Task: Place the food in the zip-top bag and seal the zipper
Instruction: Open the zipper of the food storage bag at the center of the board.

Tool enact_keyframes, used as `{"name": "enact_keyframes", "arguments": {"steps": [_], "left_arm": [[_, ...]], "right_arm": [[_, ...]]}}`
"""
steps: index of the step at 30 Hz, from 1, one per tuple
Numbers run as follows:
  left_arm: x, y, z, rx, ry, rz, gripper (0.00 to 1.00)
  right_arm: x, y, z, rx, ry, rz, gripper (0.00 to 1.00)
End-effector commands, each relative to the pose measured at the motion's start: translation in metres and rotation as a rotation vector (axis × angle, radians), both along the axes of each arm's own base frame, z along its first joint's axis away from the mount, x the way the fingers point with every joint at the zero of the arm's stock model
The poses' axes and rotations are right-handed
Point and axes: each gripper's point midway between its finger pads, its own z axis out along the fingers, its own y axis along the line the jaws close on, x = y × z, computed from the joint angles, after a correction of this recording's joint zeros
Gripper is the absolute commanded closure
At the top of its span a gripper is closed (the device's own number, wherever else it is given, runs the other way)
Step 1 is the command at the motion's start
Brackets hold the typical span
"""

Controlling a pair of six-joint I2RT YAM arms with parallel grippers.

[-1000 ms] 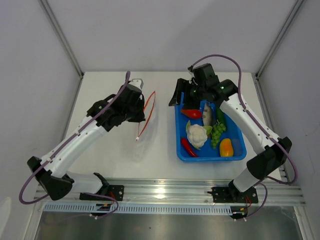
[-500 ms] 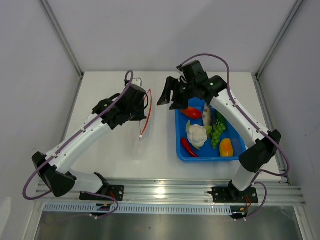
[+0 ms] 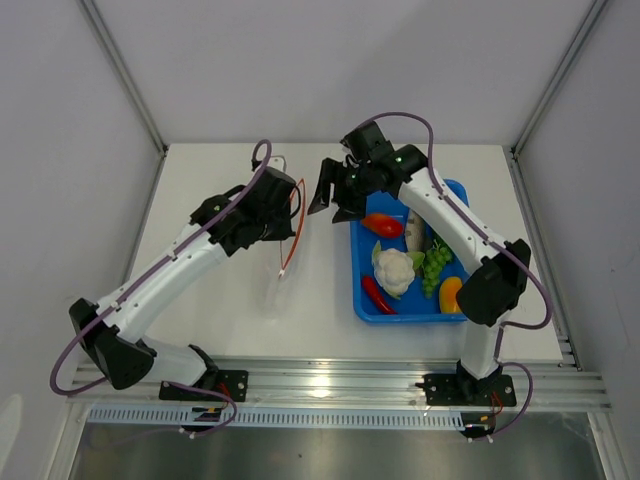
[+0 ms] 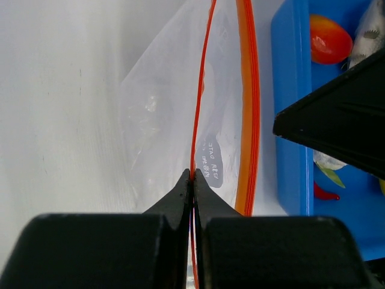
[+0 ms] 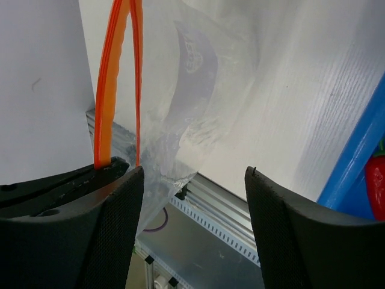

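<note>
Overhead, the left gripper is clenched on the zipper of the bag, which trails from it over the middle of the table toward the near edge. The right gripper hovers released just beside the bag, between it and the tray, and the food all sits in that tray by the right edge. From the left wrist, the gripper pinches one thin strip of the zipper while the other strip bows apart, so the mouth gapes a little. A dark finger of the right gripper stands over the tray, with a tomato beyond. From the right wrist, the parted gripper frames crinkled bag film, and the zipper sits off by one finger. Closing here would likely catch nothing, as the fingers are still beside the bag. A sideways tug could also pull the zipper out of the left gripper's slim hold and drop the bag.
</note>
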Motion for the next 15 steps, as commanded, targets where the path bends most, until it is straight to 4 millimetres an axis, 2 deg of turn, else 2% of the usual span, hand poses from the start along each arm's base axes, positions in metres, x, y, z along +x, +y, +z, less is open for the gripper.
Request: {"name": "enact_keyframes", "arguments": {"steps": [1,10,15], "left_arm": [[0.008,-0.008,0.014,-0.030,-0.042,0.000,0.99],[0.013,-0.015,0.015,-0.028,-0.041,-0.022,0.99],[0.016,-0.021,0.024,-0.053,-0.049,-0.033,0.99]], "right_arm": [[-0.002,0.011,0.017,0.029,-0.022,0.036,0.30],[0.001,0.015,0.019,0.019,-0.039,0.053,0.30],[-0.003,0.022,0.003,0.008,0.011,0.077,0.34]]}}
